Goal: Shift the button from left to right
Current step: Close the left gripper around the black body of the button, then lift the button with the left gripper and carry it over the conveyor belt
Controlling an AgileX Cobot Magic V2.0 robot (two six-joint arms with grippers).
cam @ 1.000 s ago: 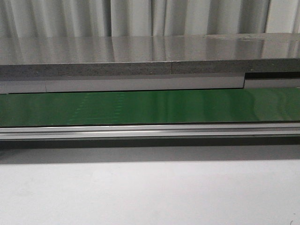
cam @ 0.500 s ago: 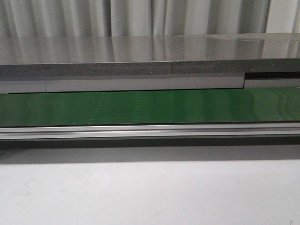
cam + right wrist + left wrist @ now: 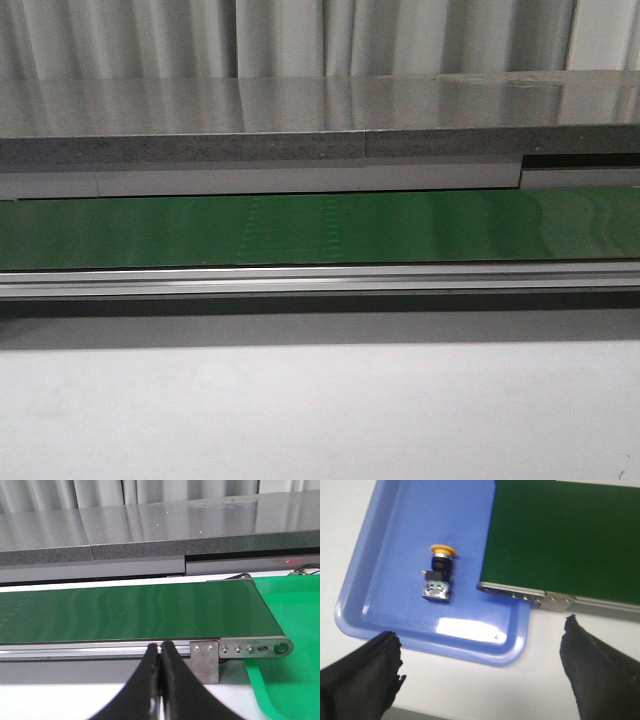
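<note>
One button [image 3: 438, 575] lies on its side in the blue tray [image 3: 380, 540] beside the conveyor belt [image 3: 565, 540], ahead of the wide-open left tool [image 3: 482, 665]; the right tool [image 3: 161, 680] is closed, empty.

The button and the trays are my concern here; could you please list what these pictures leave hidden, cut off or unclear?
- Button: seen only in the left wrist view, slightly blurred; its markings are unreadable.
- Blue tray: its far end is cut off by the frame, part of its right side hidden under the conveyor.
- Green tray: mostly cut off by the right wrist frame.
- Front view: neither tray, button, nor gripper appears.
</note>
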